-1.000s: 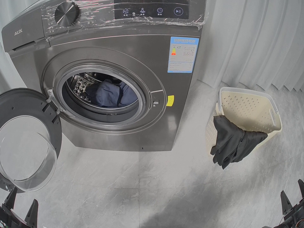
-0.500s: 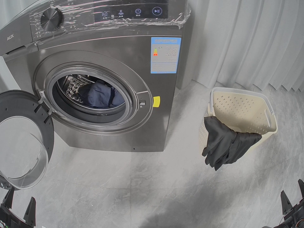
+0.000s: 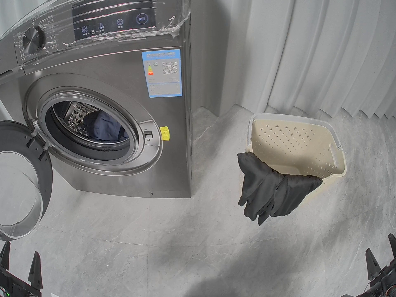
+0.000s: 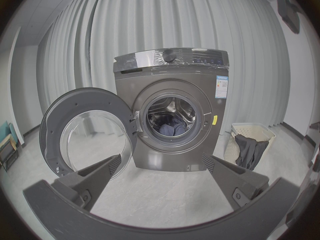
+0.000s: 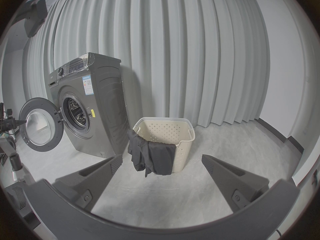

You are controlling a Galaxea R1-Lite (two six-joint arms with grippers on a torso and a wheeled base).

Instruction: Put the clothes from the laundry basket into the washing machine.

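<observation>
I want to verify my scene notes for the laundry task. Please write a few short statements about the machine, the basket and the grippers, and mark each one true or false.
1. The door of the washing machine stands open. True.
2. The washing machine is empty. False: dark blue clothes lie in it.
3. A black garment hangs over the rim of the laundry basket. True.
4. The right gripper holds the black garment. False: it is open, empty and apart from it.
5. The left gripper is open. True.
</observation>
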